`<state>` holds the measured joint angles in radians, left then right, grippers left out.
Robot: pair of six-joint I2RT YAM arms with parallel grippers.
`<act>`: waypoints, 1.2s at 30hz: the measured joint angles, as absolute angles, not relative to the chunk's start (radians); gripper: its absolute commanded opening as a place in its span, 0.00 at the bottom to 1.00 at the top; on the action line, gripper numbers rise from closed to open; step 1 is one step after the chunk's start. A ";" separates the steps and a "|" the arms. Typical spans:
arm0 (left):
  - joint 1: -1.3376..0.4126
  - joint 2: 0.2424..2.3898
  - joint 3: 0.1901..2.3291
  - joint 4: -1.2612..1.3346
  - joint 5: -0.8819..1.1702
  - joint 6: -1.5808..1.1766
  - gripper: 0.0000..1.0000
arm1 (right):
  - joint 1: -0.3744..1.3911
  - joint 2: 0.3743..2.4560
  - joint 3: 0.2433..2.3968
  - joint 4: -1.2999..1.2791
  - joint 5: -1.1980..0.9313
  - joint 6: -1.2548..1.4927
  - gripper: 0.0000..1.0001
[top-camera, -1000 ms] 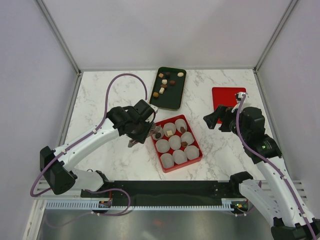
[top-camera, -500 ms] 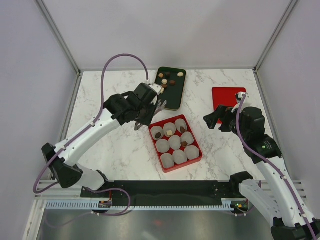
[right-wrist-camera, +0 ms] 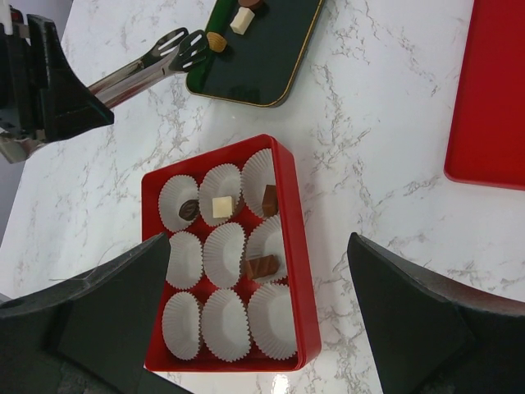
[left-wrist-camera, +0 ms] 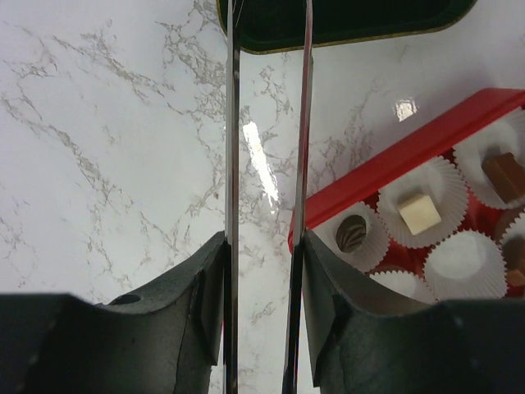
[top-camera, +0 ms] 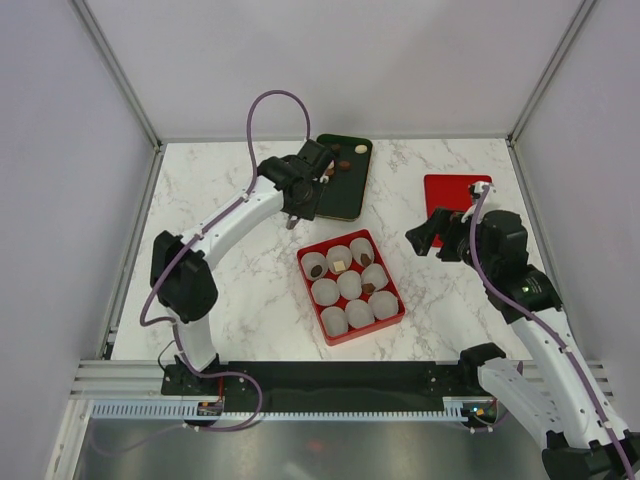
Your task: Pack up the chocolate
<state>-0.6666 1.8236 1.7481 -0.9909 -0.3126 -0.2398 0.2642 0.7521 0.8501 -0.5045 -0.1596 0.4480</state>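
Left gripper (left-wrist-camera: 262, 263) clamps tongs (right-wrist-camera: 148, 70), whose tips are slightly parted and empty. Nearest chocolate (right-wrist-camera: 216, 41) sits just past the tips, roughly along their axis, on dark tray (right-wrist-camera: 271, 57). Right gripper (top-camera: 432, 235) is wide and farther off.

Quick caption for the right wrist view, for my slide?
Tongs near the dark tray of chocolates; four of nine cups in the red box are filled.

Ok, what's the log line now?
left end effector: gripping empty tongs near dark tray | right end effector: open | red box: four chocolates
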 measured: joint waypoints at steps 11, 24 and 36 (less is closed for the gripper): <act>-0.612 1.941 1.752 -0.918 -0.304 -0.227 0.47 | 0.264 0.775 0.854 -0.505 -0.155 0.443 0.98; -0.580 2.034 1.786 -0.878 -0.279 -0.217 0.47 | 0.264 0.786 0.854 -0.503 -0.136 0.440 0.98; -0.573 2.051 1.797 -0.861 -0.278 -0.191 0.37 | 0.264 0.794 0.854 -0.501 -0.131 0.440 0.98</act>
